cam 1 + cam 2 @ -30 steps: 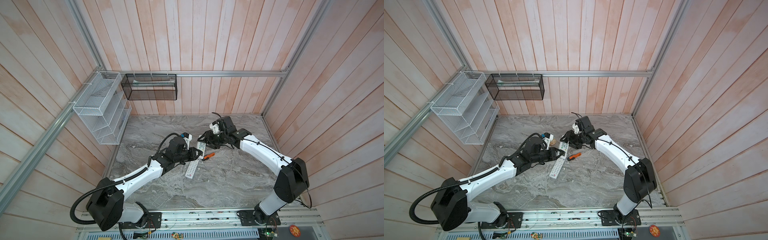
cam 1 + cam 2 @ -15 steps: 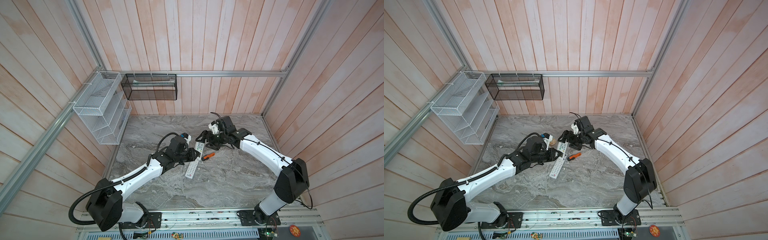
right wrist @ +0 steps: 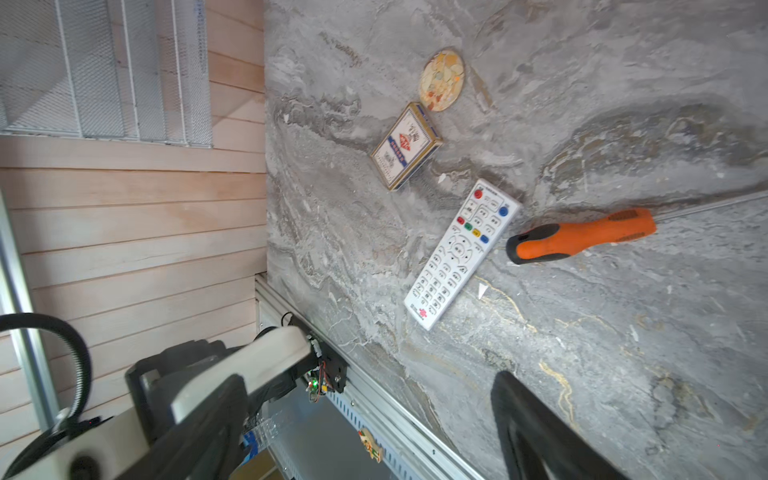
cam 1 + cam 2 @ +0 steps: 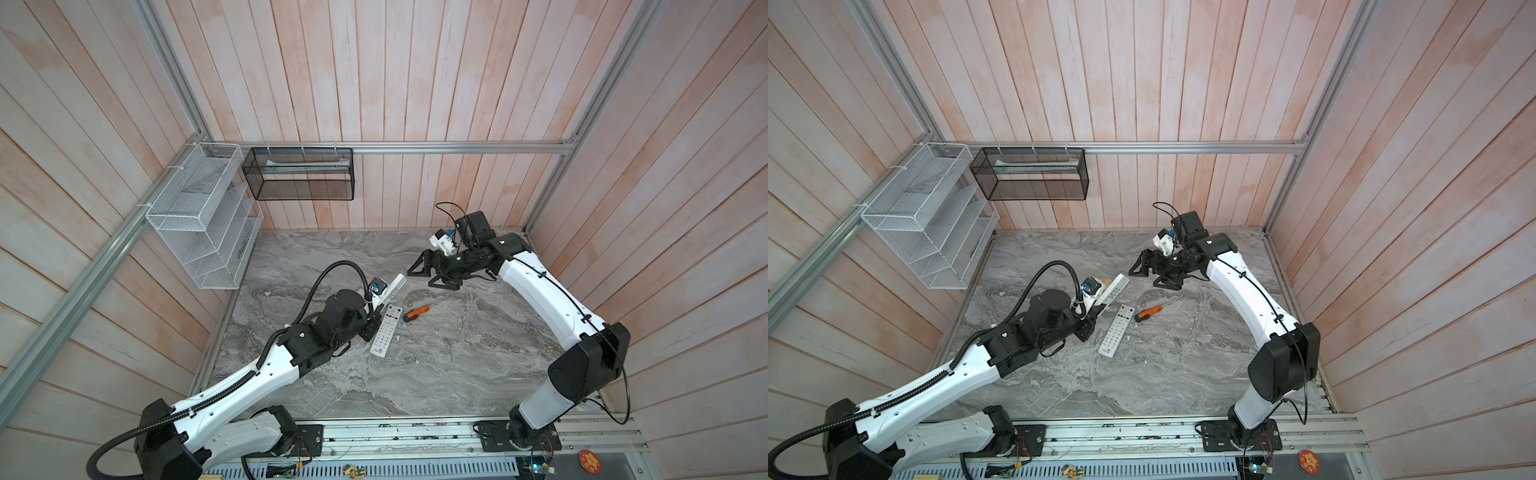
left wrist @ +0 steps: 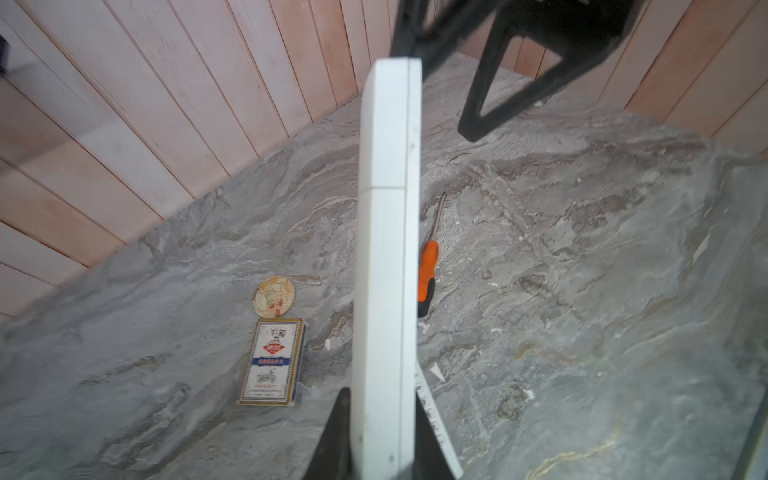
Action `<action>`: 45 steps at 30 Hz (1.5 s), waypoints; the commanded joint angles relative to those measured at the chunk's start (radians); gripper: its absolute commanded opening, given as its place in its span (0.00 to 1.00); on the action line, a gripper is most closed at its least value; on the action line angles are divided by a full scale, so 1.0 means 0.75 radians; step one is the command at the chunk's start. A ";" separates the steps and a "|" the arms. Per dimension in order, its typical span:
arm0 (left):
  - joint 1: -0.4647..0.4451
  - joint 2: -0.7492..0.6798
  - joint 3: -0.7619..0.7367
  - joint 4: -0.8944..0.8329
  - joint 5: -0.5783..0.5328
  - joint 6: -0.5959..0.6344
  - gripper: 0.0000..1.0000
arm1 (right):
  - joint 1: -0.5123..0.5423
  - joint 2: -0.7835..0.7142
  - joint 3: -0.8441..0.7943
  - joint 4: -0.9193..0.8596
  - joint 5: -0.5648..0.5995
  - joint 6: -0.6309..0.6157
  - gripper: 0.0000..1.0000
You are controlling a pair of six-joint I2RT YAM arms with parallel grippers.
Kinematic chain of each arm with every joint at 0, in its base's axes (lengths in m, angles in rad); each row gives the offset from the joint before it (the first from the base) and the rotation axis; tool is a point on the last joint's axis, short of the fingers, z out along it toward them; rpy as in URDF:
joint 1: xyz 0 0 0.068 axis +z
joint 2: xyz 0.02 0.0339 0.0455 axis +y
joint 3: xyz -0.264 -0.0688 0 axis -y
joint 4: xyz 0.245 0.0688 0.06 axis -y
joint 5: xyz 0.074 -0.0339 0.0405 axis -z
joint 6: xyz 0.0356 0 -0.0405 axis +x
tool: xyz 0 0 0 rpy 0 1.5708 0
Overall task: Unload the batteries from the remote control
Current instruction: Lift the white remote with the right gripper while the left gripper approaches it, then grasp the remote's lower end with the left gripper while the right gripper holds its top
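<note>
Grey, veined stone is forming the worktop [image 4: 457, 374], which is filling the floor of a booth. Pale pink-washed wooden plank walls [image 4: 415, 83] are closing it in at the left, rear and right, with aluminium frame rails [image 4: 457, 147] running along them. A white wire-mesh tiered rack [image 4: 199, 232] is hanging on the wall at the left of both top views, and a black mesh rectangular basket [image 4: 299, 174] is hanging from the rear rail just beside it. The left fingers [image 5: 336, 440] are clenching one end of a slim white plastic remote control [image 5: 384, 249], holding it raised off the stone. The batteries are not showing in any view, so I cannot tell whether they are sitting inside it. The right fingers [image 3: 528, 424] are standing spread wide, gripping nothing, hovering near the held remote's far end. A second white remote [image 3: 461, 253] is lying flat on the stone with its coloured buttons facing up. An orange-handled screwdriver [image 3: 582, 241] is lying just beside its top end. A small printed card box [image 3: 405, 145] and a round mottled beige disc [image 3: 441, 80] are resting close together nearer the rack.
</note>
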 commanded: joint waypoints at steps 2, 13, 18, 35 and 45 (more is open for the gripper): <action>-0.061 -0.053 -0.082 0.115 -0.328 0.457 0.00 | 0.006 -0.031 0.016 -0.042 -0.161 0.066 0.92; -0.138 -0.078 -0.116 0.264 -0.552 0.646 0.00 | 0.108 -0.048 -0.174 0.214 -0.329 0.308 0.85; -0.199 -0.053 -0.114 0.285 -0.571 0.666 0.00 | 0.113 -0.010 -0.157 0.279 -0.337 0.347 0.83; -0.222 -0.042 -0.148 0.373 -0.586 0.722 0.00 | 0.130 0.067 -0.101 0.319 -0.363 0.382 0.50; -0.228 -0.025 -0.142 0.387 -0.607 0.695 0.00 | 0.146 0.015 -0.197 0.456 -0.390 0.481 0.29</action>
